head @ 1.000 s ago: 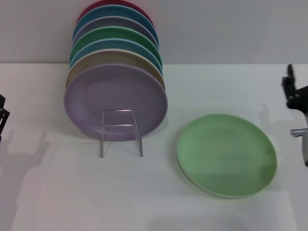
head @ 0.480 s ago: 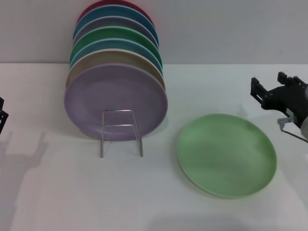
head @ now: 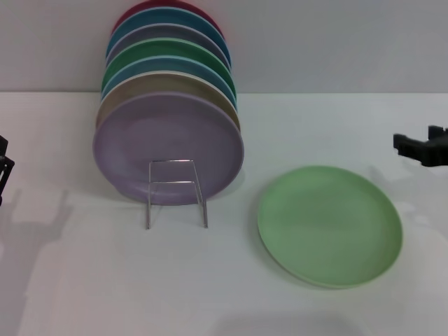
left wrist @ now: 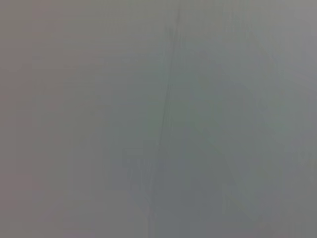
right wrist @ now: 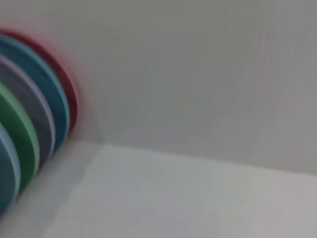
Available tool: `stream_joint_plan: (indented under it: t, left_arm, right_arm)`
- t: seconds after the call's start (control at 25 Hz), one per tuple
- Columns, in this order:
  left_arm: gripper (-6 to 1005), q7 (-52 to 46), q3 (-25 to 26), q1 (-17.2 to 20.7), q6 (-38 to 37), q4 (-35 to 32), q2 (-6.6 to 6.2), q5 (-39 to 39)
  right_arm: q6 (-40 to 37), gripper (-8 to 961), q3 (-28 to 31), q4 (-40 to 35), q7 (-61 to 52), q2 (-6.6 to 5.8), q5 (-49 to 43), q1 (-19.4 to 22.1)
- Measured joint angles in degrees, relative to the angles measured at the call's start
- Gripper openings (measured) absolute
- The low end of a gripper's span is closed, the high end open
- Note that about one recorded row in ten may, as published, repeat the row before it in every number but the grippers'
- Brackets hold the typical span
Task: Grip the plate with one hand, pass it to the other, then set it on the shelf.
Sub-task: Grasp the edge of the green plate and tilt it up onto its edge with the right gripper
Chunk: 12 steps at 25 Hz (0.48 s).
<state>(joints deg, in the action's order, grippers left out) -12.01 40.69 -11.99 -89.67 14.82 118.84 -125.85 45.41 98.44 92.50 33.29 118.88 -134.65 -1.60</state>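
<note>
White counter (head: 84,280) has open space all around the mint-green plate (head: 329,225) lying flat right of the wire shelf (head: 176,192), right gripper (head: 422,148) hanging near its far right rim, left gripper (head: 4,171) at the left edge, can't tell the fingers on either.

Far left of me on the white table (head: 84,280), a row of upright plates (head: 170,105): lilac plate (head: 168,143) nearest, red plate (head: 143,8) farthest, against the wall (head: 336,42).

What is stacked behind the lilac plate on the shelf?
Behind the lilac plate on the shelf only rims show: tan, blue, emerald, grey-purple, blue, red. Their faces are covered.
</note>
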Motion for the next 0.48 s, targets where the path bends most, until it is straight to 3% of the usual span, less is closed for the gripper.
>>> stream_joint_plan:
  t: [0.04, 0.36, 0.48]
  left_arm:
    - [863, 0.0, 0.0, -0.1, 0.0, 0.0, 0.02, 0.0]
    - [864, -0.4, -0.1, -0.9, -0.1, 0.2, 0.14, 0.0]
    - [863, -0.4, -0.1, -0.9, -0.1, 0.4, 0.18, 0.0]
  right_arm:
    - [5.7, 657, 2.4, 0.6, -1.6, -0.04, -3.0, -1.9]
    - [22.4, 659, 12.1, -4.8, -2.4, -0.12, -7.6, -11.3]
    - [24.4, 657, 13.2, -5.5, -2.4, -0.14, -7.7, -12.4]
